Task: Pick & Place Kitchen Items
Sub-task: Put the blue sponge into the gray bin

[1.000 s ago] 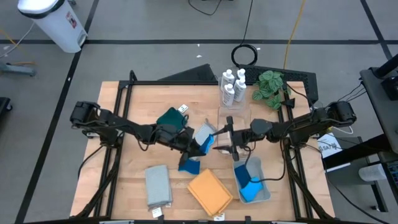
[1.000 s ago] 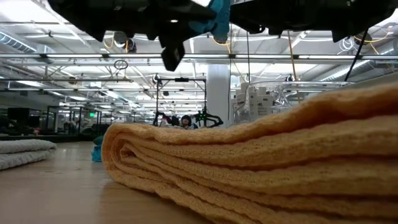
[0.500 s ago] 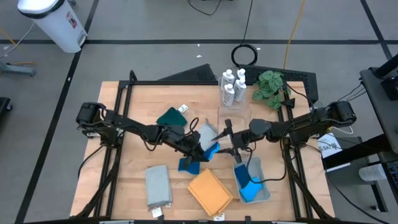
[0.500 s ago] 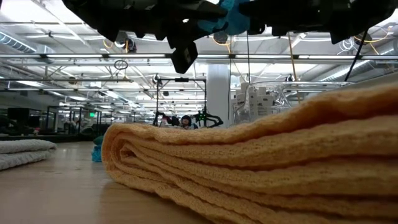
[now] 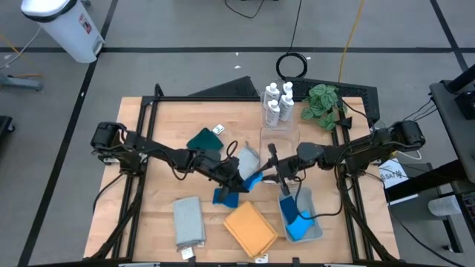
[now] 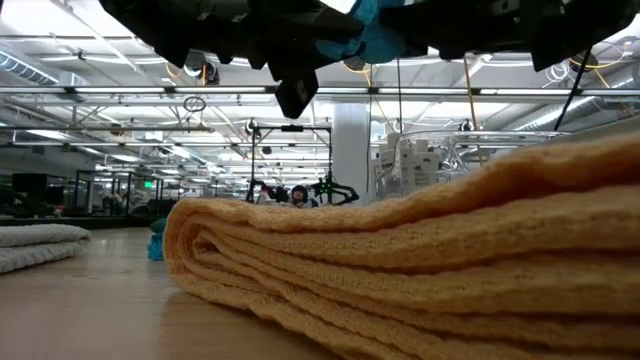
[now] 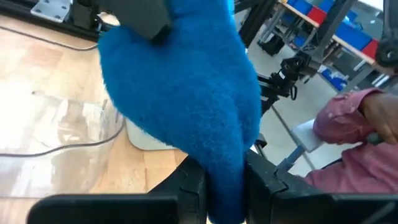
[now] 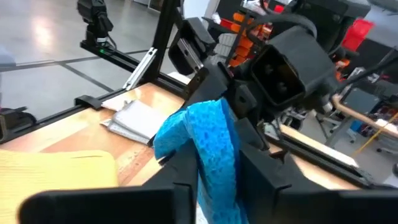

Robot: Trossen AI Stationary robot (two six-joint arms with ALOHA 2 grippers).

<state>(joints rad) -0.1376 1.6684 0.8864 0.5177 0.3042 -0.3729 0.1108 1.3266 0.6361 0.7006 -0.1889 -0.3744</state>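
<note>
Both my left gripper [image 5: 249, 180] and my right gripper [image 5: 269, 176] are clamped on one blue sponge [image 5: 254, 179], held above mid-table beside the tray [image 5: 318, 228]. I judge the job partly done: two sponges lie in the tray, while the bottles [image 5: 276, 102], another sponge [image 5: 225, 196] and three folded cloths [image 5: 251, 227] wait on the table.

No text, brand or number can be read in any view. The small white plastic bottles [image 5: 274, 102] near the top middle of the high view look plain, and any print on them is too small to read. The white bin with a red mark [image 5: 63, 26] in the upper left is also not legible.
</note>
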